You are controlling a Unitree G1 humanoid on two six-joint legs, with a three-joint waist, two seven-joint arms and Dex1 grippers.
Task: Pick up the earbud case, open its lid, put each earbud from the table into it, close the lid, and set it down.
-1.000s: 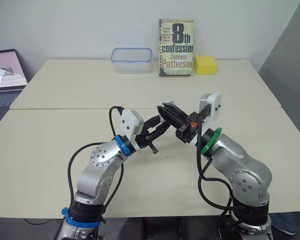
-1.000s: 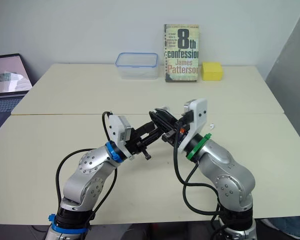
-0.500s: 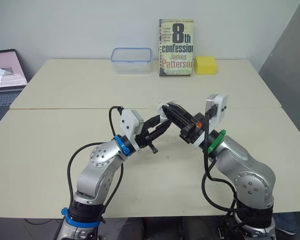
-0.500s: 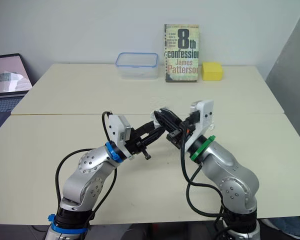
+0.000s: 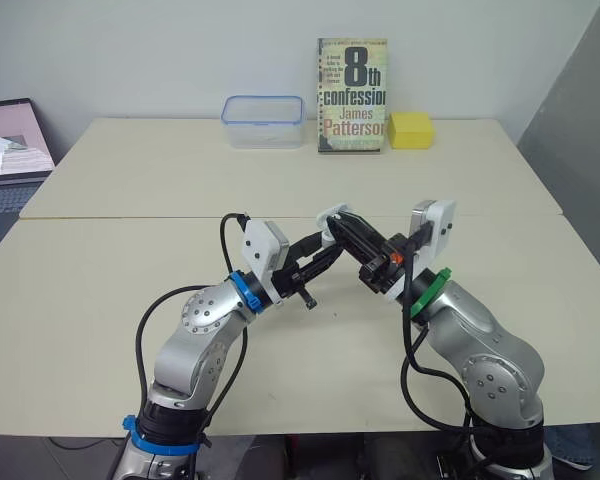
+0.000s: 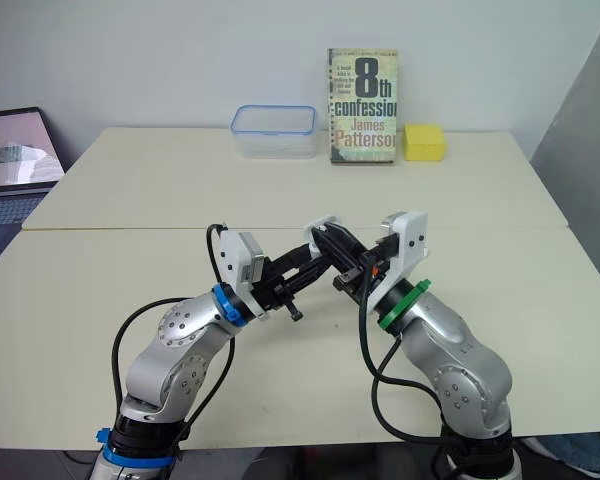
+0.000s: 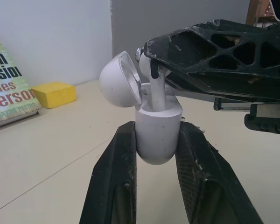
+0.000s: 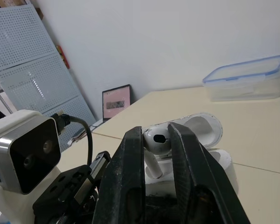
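While the left jaws are closed snugly on the case (image 7: 157,135), with one finger (image 7: 114,177) pressed to each side of its rounded body, the right jaws are pinched shut on the head of an earbud (image 8: 156,137). The earbud's stem stands down inside the case and its head sits above the rim. The lid (image 7: 119,79) is swung fully open and tilts back from the hinge, away from the right jaws. The two pairs of jaws meet tip to tip, and the case is held up off the worktop (image 5: 130,190), touching nothing but the left fingers and the earbud.

The case is well in front of the book (image 5: 352,95), on the robot's side of it and almost in line with it. The book stands upright at the far edge of the worktop, against the wall. A clear box (image 5: 264,121) with a blue rim sits just beside the book on its left. A yellow block (image 5: 411,130) sits just beside the book on its right. A laptop (image 5: 8,165) stands open far to the left of the book, past the worktop's edge.
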